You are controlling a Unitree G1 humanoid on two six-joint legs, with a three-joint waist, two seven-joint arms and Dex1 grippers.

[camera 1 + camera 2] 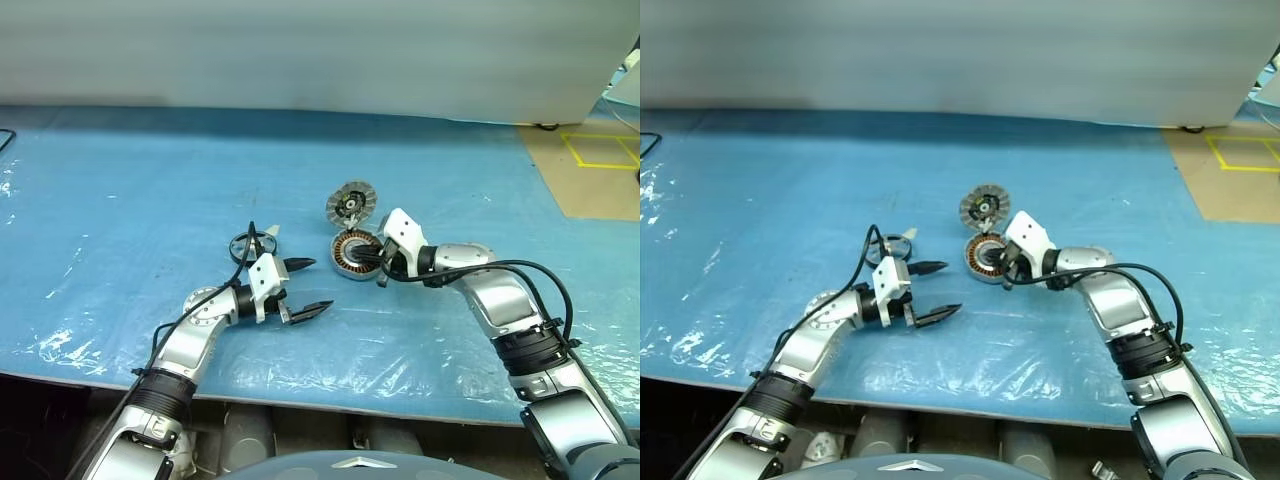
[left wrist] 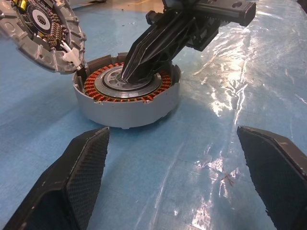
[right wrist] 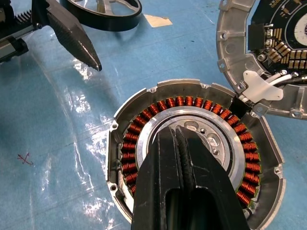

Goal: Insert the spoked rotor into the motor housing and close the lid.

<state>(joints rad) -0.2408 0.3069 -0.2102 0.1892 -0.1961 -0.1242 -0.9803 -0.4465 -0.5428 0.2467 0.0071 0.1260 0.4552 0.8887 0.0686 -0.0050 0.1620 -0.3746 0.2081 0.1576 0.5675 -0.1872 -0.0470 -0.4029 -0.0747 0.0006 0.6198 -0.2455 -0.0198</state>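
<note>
The right arm reaches in from the front right corner of the worktop (image 1: pixel 120 190), its forearm angled toward the centre and its wrist bent downward; the right gripper (image 3: pixel 178 136) has both black fingers pressed together, and their tips rest on the pale centre plate of the motor housing (image 1: pixel 352 252), with nothing between them. The left arm extends from the front edge on the left, elbow low, its wrist turned so that the left gripper (image 1: pixel 308 288) points level toward the housing; its two tapered black fingers, textured like carbon weave on their inner faces, are spread wide apart and empty, clear of the surface film. The motor housing, a shallow round cup of matt grey cast metal, sits near the middle of the worktop, with a ring of copper-orange coil windings around a smooth machined centre. The lid (image 1: pixel 351 206), a ribbed silver disc with a dark hub, lies just behind the housing, toward the back edge, joined to it by a white connector and tilted up. The spoked rotor (image 1: pixel 251 243), a dark-rimmed ring with thin spokes, lies flat just behind the left gripper. The worktop is covered with glossy, wrinkled blue plastic film.
</note>
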